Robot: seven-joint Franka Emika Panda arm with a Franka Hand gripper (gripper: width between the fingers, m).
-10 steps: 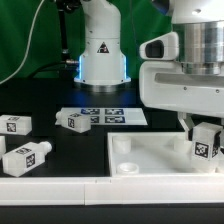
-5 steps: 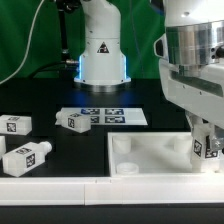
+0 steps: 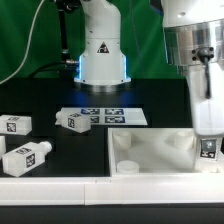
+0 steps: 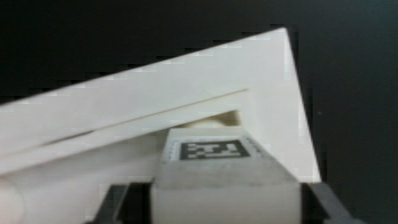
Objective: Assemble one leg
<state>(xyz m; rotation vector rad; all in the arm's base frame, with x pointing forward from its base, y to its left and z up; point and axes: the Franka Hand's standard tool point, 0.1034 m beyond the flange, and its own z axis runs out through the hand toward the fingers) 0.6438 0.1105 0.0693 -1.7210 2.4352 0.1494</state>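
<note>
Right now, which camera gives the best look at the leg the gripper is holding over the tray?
The wrist view: the leg fills the foreground, tag facing the camera, between dark fingers, above a corner of the tray. The exterior view shows only the leg's lower end, small, under the gripper near the picture's right edge.

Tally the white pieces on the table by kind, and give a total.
Legs: 4, and one in the gripper
Tray-like piece: 1
Marker board: 1
Total: 6
</note>
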